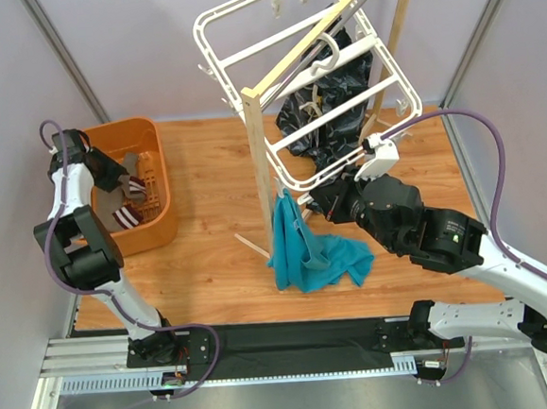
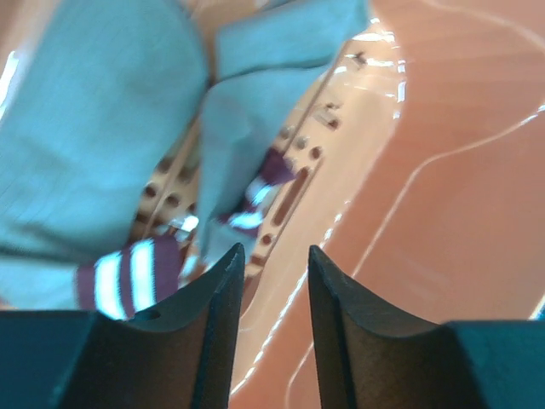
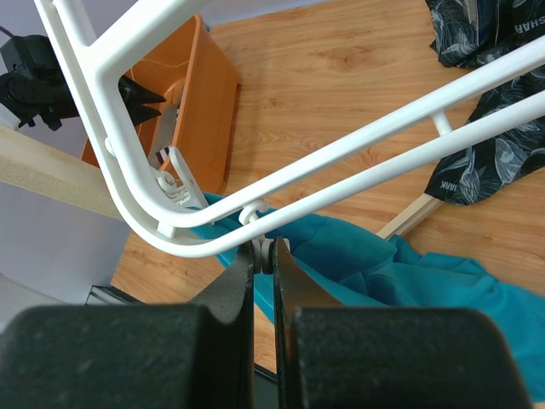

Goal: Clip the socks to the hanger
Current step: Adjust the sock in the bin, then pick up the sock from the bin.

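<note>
**Operator:** Where are the socks [image 1: 129,204] right now?

**Spotter:** You have them lying in the orange basket [image 1: 157,234] at the left of the table [image 1: 212,266], with their maroon and white cuffs showing. Your left gripper [image 1: 119,171] hangs just above them inside the basket. Its jaws are parted by a moderate gap, and nothing is between them.

**Operator:** And the hanger [image 1: 200,23]?

**Spotter:** It hangs tilted by its hook from the wooden pole [image 1: 258,149], well apart from the basket. Your right gripper [image 1: 322,199] is at its lower corner. From the right wrist camera you can see the jaws almost together, pinching a small white clip [image 3: 264,249] that dangles under the frame's rim.

**Operator:** Is anything on that clip?

**Spotter:** A teal cloth [image 1: 316,258] hangs from that corner and pools on the table. You cannot tell whether this clip is the one holding it. A black patterned garment [image 1: 332,105] hangs behind the frame
</note>
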{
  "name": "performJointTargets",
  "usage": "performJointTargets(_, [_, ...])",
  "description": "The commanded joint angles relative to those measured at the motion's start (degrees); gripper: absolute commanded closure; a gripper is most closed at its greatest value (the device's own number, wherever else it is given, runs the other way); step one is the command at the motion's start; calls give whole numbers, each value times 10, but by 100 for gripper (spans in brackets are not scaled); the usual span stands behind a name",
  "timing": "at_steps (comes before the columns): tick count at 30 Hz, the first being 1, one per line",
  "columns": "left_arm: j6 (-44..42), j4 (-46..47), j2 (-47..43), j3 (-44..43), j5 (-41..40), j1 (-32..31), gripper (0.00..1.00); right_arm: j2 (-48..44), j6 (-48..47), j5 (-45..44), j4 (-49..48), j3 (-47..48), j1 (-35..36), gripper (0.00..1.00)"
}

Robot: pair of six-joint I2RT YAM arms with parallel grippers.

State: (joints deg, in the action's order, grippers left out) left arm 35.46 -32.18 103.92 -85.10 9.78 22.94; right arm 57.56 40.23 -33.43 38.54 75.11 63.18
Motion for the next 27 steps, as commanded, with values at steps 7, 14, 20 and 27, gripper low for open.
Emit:
performJointTargets(7, [-81, -8, 62, -66, 18, -14, 55, -2, -6, 12, 27, -2, -2, 100])
performJointTargets(14, [-180, 24, 50, -20, 1, -24, 62, -4, -4, 10, 29, -2, -4, 100])
performJointTargets(20, [-216, 41, 62, -13, -9, -24, 62, -4, -2, 14, 33, -1, -9, 100])
performJointTargets(27, [-232, 42, 83, -31, -6, -25, 62, -3, 1, 17, 34, -1, -13, 100])
